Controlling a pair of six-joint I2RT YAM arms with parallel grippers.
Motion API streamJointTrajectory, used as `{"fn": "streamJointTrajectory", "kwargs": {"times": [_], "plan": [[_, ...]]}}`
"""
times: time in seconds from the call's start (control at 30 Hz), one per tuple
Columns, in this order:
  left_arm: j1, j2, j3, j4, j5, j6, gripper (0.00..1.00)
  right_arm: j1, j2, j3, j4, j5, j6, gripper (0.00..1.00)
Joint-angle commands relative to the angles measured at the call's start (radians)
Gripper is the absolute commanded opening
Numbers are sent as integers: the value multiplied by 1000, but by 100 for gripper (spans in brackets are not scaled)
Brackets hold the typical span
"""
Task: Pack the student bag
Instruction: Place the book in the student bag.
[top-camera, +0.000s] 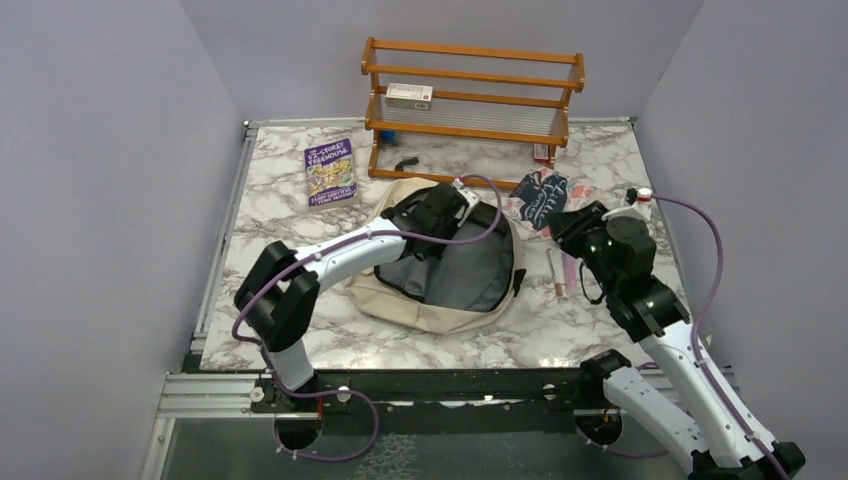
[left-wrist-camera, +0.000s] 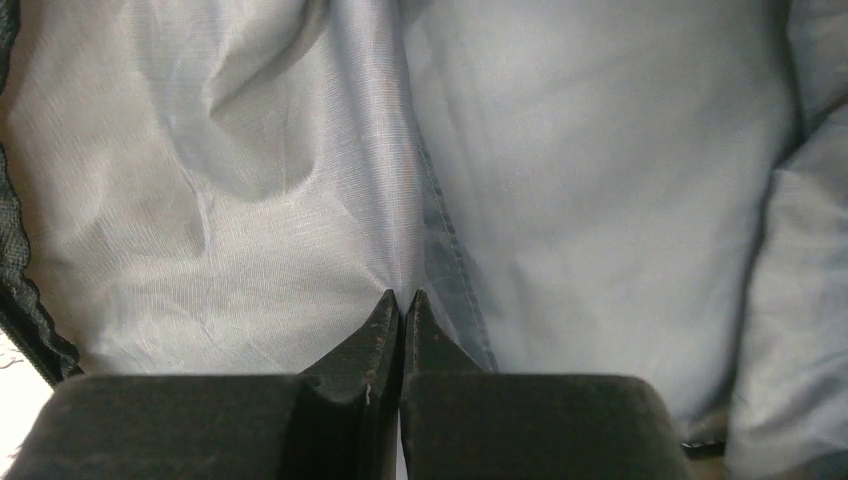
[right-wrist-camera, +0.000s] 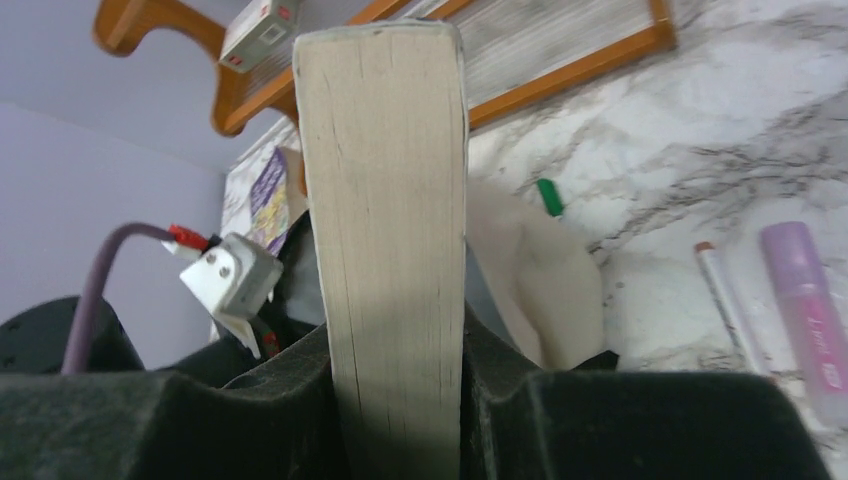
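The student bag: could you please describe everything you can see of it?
The student bag is a soft cream canvas backpack with black straps, lying slumped on the marble table before the wooden rack. Its main compartment gapes open, showing grey lining. The left claw is inside, shut on a fold of that lining.

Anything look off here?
Nothing spilled or damaged. One oddity: the left gripper is shut on a fold of grey lining inside the student bag, not on an item. The right gripper holds a book beside the bag.
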Motion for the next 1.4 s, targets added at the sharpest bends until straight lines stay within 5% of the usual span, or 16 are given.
{"fn": "streamJointTrajectory", "kwargs": {"times": [0.0, 0.43, 0.77, 1.03, 1.37], "plan": [[82, -111, -19, 95, 180, -66, 0, 0, 18, 26, 211, -175, -1, 1], [146, -178, -19, 179, 282, -179, 0, 0, 190, -21, 287, -523, 280, 0], [145, -186, -11, 213, 291, -240, 0, 1, 215, -82, 216, -476, 320, 0], [146, -208, -19, 216, 328, -240, 0, 10, 359, -103, 425, -629, 309, 0], [145, -225, 2, 217, 368, -273, 0, 82, 534, -112, 812, -626, 377, 1]]}}
